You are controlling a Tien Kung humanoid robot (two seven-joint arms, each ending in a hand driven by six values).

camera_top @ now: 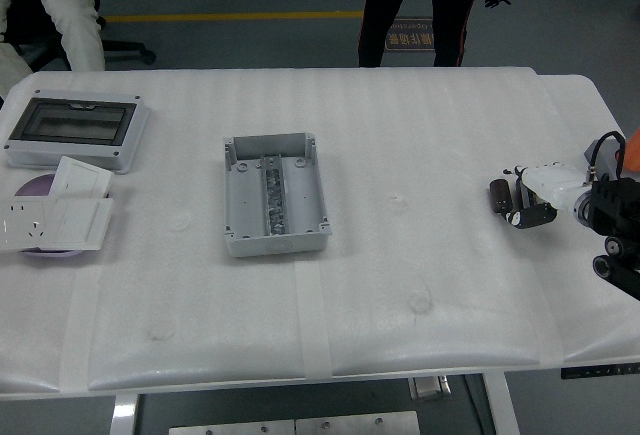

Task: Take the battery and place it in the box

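The battery [499,196], a short dark cylinder, lies on the white table [400,285] near its right side. My right hand [522,205], white and black, reaches in from the right edge and sits right against the battery's right end; I cannot make out whether it grips it. The box [275,195], an open grey tray with a metal rail down its middle, rests left of centre, far from the hand. My left arm does not show.
A grey enclosure with a dark window lid [75,130] sits at the far left, with white socket plates [55,217] in front of it. One person stands beyond the far edge [420,5]; another sits at the top left [50,5].
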